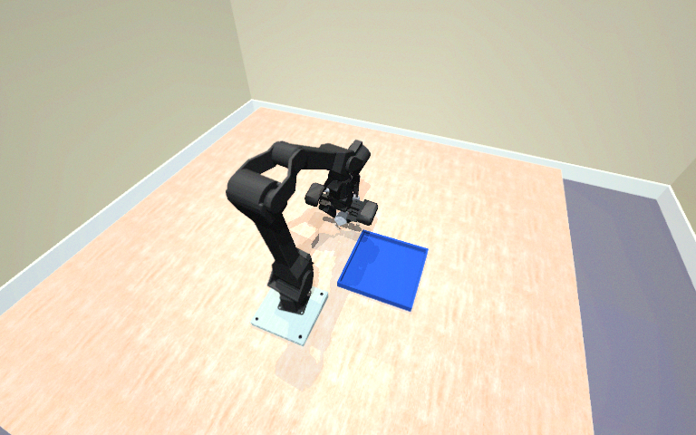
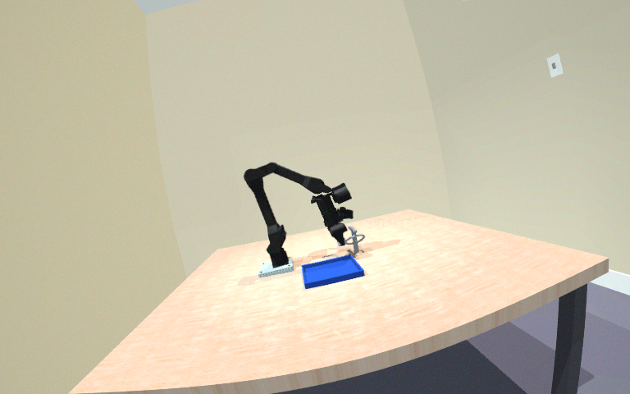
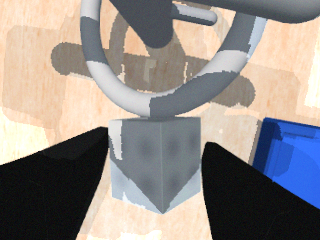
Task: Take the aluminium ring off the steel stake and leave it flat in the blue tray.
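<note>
The aluminium ring [image 2: 362, 238] [image 3: 127, 102] encircles the upright steel stake [image 2: 356, 247] [image 3: 152, 27], raised off the tabletop and below the cross-bar [image 2: 351, 227]. Seen from outside, its broad plane lies near level, though I can't make out any small tilt; being round, it has no one long axis, but its welded tab [image 1: 340, 219] [image 3: 161, 157] sticks out on the arm's side, straight back between the fingers. The gripper [image 1: 339, 217] [image 2: 340, 243] [image 3: 156, 144] slants down to it, its fingers part-way apart and pinching the block-shaped tab, one against each side face. From above, the ring is mostly hidden under the gripper. The square blue tray [image 1: 419, 280] [image 2: 333, 281] [image 3: 295, 167] sits flat on the table near the stake, with nothing in it but shadow.
</note>
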You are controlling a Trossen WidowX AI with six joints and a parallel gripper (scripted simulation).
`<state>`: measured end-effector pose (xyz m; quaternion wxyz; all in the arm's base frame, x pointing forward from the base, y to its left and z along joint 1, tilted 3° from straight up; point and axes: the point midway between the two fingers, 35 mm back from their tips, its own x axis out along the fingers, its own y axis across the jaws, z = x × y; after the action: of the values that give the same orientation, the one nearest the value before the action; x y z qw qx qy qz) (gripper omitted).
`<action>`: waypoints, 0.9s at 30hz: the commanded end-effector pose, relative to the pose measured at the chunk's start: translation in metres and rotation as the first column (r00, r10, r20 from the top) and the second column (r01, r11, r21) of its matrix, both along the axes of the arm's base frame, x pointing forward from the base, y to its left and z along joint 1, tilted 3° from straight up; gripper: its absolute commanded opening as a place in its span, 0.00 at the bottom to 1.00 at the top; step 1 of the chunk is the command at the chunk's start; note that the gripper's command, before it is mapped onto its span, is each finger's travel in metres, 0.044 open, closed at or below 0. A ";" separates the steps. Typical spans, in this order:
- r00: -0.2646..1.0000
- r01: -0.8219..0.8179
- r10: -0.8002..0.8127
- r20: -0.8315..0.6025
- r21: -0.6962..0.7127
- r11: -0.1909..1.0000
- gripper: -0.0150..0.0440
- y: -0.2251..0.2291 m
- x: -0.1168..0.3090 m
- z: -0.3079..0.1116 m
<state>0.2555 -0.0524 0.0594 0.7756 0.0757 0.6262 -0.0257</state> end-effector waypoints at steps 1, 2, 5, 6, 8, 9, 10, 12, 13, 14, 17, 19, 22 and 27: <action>0.999 -0.001 0.002 -0.036 0.033 0.999 0.25 -0.003 0.001 0.005; 0.999 -0.001 0.002 -0.046 0.040 0.999 0.25 -0.004 0.001 0.006; 0.997 0.002 0.003 -0.072 0.061 0.998 0.25 -0.006 0.002 0.009; 0.997 0.002 0.003 -0.076 0.064 0.998 0.25 -0.006 0.002 0.010; 0.997 0.002 0.003 -0.075 0.074 0.997 0.25 -0.007 0.001 0.011; 0.997 0.002 0.004 -0.075 0.081 0.997 0.25 -0.009 0.001 0.011; 0.997 0.003 0.004 -0.074 0.088 0.996 0.25 -0.010 0.001 0.012; 0.997 0.003 0.004 -0.072 0.098 0.995 0.25 -0.011 0.001 0.013; 0.997 0.003 0.004 -0.071 0.100 0.995 0.25 -0.012 0.001 0.014; 0.998 0.003 0.004 -0.069 0.102 0.995 0.25 -0.012 0.001 0.014; 0.998 0.003 0.004 -0.062 0.111 0.994 0.25 -0.015 0.000 0.016; 0.998 0.003 0.004 -0.062 0.111 0.994 0.25 -0.015 0.000 0.017; 0.998 0.003 0.003 -0.064 0.098 0.995 0.25 -0.016 0.000 0.019; 0.998 0.003 0.002 -0.067 0.079 0.997 0.25 -0.018 -0.001 0.021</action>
<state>0.2546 -0.0688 0.0784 0.7496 0.1124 0.6523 -0.0006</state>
